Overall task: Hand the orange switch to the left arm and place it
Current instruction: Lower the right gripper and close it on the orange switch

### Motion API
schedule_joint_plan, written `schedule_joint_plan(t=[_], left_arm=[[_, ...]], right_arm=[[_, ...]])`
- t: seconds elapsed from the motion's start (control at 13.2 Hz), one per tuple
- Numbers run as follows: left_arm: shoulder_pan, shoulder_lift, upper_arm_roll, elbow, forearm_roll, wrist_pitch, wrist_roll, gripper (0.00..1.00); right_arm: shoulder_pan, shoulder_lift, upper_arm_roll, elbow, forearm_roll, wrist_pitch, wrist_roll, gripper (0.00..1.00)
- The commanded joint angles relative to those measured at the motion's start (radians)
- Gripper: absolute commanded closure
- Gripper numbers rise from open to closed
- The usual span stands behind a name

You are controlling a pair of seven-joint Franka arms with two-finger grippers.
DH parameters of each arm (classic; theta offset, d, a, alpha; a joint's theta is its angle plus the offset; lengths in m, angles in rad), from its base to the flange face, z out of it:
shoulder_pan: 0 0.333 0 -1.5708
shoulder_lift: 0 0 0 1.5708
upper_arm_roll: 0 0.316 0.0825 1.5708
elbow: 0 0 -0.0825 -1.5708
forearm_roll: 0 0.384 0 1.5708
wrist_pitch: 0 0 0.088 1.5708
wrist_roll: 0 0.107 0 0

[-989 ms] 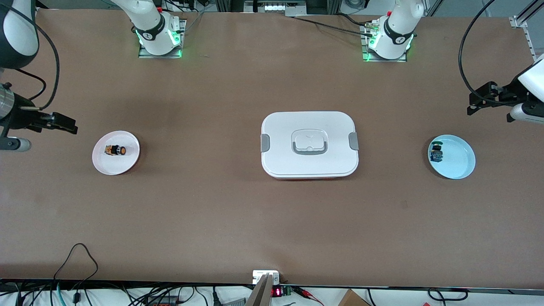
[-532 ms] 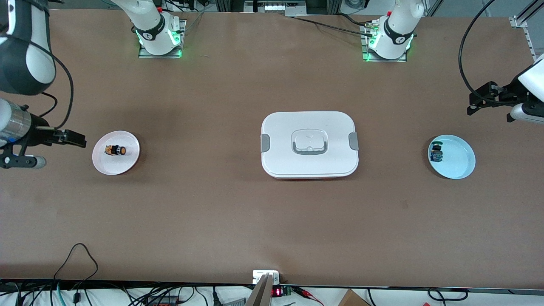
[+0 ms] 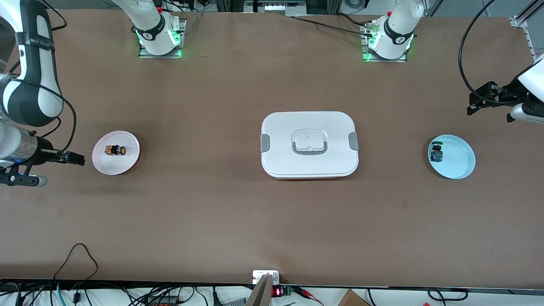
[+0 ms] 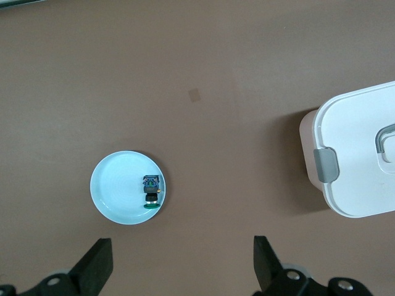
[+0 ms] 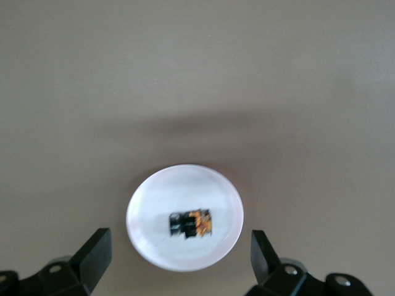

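The orange switch (image 3: 115,150) lies on its side on a small white plate (image 3: 127,161) toward the right arm's end of the table; it also shows in the right wrist view (image 5: 191,223). My right gripper (image 3: 73,158) is open and empty, in the air beside that plate, at the table's end. The white box (image 3: 309,144) sits shut at the table's middle. My left gripper (image 3: 479,102) is open and empty, held up near the light blue plate (image 3: 457,163) at its own end, waiting.
A blue-based switch with a green cap (image 3: 436,153) lies on the light blue plate (image 4: 117,191). The box's corner (image 4: 358,160) shows in the left wrist view. Cables hang along the table's near edge.
My right arm has swung down and toward the front camera, bringing its gripper level with the white plate. The left arm, the box and both switches have not moved.
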State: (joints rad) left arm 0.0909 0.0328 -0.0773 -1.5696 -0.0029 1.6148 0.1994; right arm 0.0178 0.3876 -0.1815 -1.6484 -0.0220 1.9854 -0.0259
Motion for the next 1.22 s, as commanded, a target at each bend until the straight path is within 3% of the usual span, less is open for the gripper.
schedule_joint_plan(t=[0.0, 0.53, 1.14], left_arm=[[-0.002, 0.012, 0.001, 0.025, 0.0, -0.004, 0.014, 0.0], [-0.002, 0.012, 0.001, 0.025, 0.0, -0.004, 0.014, 0.0], [0.0, 0.012, 0.001, 0.025, 0.0, -0.004, 0.014, 0.0]], right_arm=[[-0.015, -0.024, 0.01, -0.141, -0.003, 0.152, -0.012, 0.0], [-0.009, -0.007, 0.01, -0.336, 0.002, 0.352, -0.012, 0.0], [-0.006, 0.049, 0.013, -0.381, 0.004, 0.375, -0.097, 0.0]])
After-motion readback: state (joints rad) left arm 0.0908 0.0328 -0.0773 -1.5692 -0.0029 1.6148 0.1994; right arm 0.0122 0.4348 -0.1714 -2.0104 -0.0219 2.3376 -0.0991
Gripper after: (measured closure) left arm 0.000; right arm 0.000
